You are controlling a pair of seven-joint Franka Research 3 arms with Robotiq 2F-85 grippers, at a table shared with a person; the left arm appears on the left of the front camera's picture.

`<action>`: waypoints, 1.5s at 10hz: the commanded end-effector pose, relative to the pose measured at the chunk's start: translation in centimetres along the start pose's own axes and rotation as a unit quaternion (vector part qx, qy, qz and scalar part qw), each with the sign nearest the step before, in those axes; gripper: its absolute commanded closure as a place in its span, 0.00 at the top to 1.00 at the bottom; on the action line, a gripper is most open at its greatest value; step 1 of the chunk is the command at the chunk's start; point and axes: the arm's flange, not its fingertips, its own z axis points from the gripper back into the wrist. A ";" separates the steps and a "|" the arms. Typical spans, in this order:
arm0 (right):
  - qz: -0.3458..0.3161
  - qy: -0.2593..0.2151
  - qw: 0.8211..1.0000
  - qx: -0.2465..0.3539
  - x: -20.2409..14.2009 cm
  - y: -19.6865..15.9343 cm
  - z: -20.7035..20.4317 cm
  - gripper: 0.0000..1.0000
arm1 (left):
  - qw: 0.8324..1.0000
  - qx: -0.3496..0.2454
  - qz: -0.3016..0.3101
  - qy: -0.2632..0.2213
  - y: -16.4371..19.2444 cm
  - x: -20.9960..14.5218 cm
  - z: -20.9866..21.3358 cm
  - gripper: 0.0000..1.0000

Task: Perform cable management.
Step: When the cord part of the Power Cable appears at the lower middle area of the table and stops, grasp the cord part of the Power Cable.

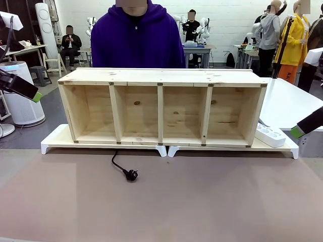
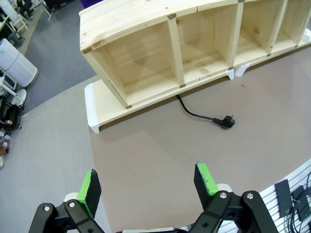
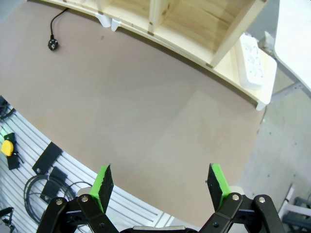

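Observation:
A thin black cable [image 1: 117,164] comes out from under the wooden shelf unit [image 1: 161,107] and ends in a small black plug [image 1: 131,175] lying on the brown table mat. The left wrist view shows the cable [image 2: 194,112] and its plug [image 2: 227,122] ahead of my open left gripper [image 2: 148,188]. My right gripper [image 3: 159,180] is open and empty, high above the mat; the plug [image 3: 53,44] lies far off at its upper left. Green finger pads show at both sides of the front view: left [image 1: 37,97], right [image 1: 297,132].
The shelf unit stands on two pale wooden risers with white feet [image 1: 55,143]. A white power strip [image 1: 270,135] lies on the right riser's right end, beside the shelf. A person in a purple hoodie [image 1: 137,40] stands behind the shelf. Bare mat lies in front.

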 end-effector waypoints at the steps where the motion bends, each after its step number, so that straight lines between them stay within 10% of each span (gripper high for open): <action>1: 0.001 0.003 1.000 0.002 0.1 0.0 -0.2 1.00 | 1.000 -0.001 -0.007 -0.006 0.3 0.2 -0.1 1.00; 15: 0.028 0.018 0.999 0.017 2.3 1.1 -0.6 1.00 | 1.000 -0.001 -0.007 -0.006 0.3 0.2 -0.1 1.00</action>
